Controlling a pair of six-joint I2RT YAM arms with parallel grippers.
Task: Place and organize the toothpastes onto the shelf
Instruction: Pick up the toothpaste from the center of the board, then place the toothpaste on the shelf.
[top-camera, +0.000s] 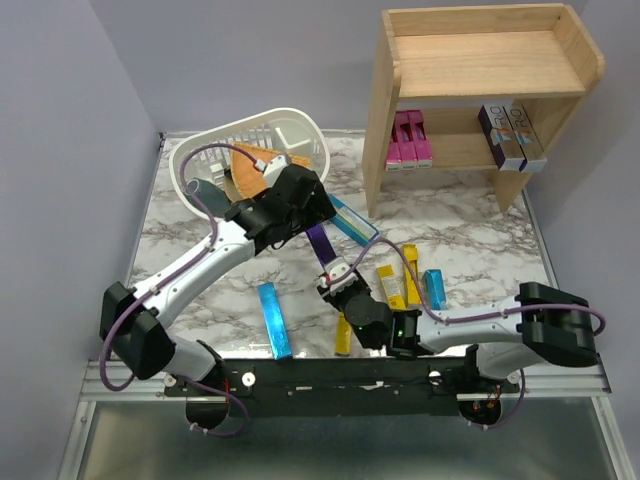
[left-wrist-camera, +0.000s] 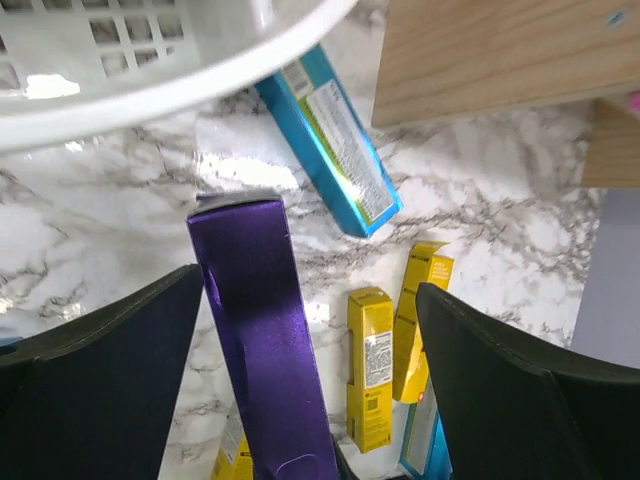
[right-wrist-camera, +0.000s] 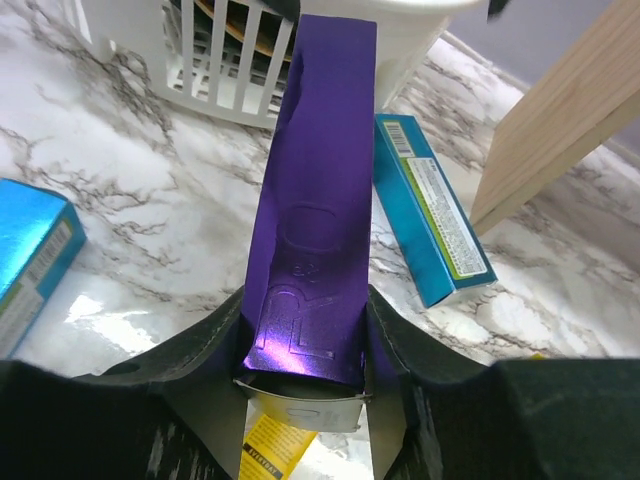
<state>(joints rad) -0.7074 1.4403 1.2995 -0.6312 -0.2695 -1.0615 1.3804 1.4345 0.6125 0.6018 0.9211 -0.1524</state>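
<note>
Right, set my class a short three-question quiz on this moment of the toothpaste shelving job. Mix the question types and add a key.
1. True or false: the left gripper is clamped shut on the purple carton.
2. Multiple choice: the right gripper grips the purple carton
A) at one end
B) around its middle
C) not at all
3. Short answer: which tier of the shelf holds no cartons?

Key
1. False: its jaws stand open.
2. A
3. The top tier.
</note>
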